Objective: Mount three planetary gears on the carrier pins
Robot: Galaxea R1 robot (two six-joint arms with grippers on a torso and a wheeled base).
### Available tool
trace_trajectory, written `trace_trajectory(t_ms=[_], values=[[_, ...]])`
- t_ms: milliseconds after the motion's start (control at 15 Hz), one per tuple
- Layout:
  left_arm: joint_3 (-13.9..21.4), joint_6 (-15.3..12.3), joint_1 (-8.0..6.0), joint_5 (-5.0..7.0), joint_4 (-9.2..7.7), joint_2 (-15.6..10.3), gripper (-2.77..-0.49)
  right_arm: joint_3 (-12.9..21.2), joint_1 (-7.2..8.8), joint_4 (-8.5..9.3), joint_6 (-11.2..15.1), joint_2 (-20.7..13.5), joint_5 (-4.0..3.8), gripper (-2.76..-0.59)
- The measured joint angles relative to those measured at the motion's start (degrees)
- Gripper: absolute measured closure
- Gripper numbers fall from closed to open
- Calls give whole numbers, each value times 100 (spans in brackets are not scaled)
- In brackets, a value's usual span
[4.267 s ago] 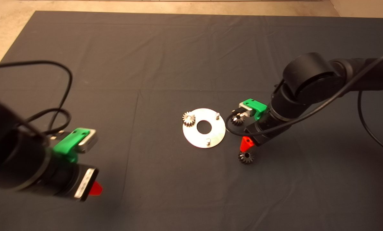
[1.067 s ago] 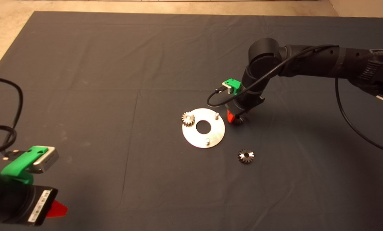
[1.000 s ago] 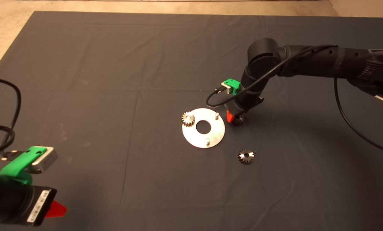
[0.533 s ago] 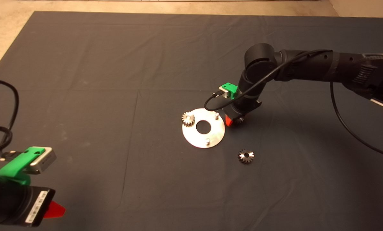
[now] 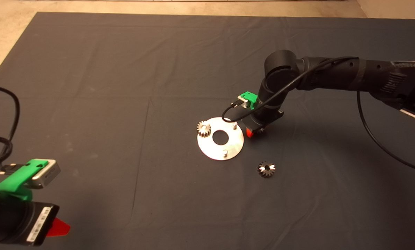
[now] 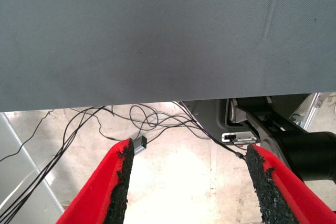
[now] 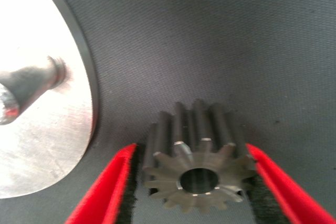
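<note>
A shiny disc (image 5: 207, 146) lies mid-mat with one planetary gear (image 5: 204, 128) seated on its left carrier pin. Two carrier pins stand bare, one at the upper right (image 5: 235, 125) and one at the bottom (image 5: 225, 152). My right gripper (image 5: 253, 132) is down at the disc's right edge. In the right wrist view its pads (image 7: 137, 177) are closing on both sides of a dark gear (image 7: 199, 166), close to the disc rim (image 7: 47, 145) and the bare pin (image 7: 29, 85). A third gear (image 5: 266, 168) lies loose on the mat, lower right of the disc. My left gripper (image 5: 59, 227) is parked open at the lower left.
The right arm's black cable (image 5: 228, 111) loops over the disc's upper right edge. The left wrist view shows the mat's edge (image 6: 168, 103) and the floor beyond, with cables (image 6: 142, 121) and part of the robot's base (image 6: 294, 140).
My right gripper left the lower gear, moved to the gear beside the disc and settled around it, edging slightly left. The left arm drew back to the lower left corner.
</note>
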Motion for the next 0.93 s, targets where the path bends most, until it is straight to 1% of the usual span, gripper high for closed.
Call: trace_trajectory(t_ms=[67, 333, 933], values=[[0, 0, 0, 0, -2, 0, -146, -5, 0, 0, 0, 0, -4, -128], [0, 0, 0, 0, -2, 0, -146, -40, 2, -1, 0, -2, -12, -118], [0, 48, 0, 0, -6, -12, -146, -68, 4, -1, 2, 1, 0, -113]])
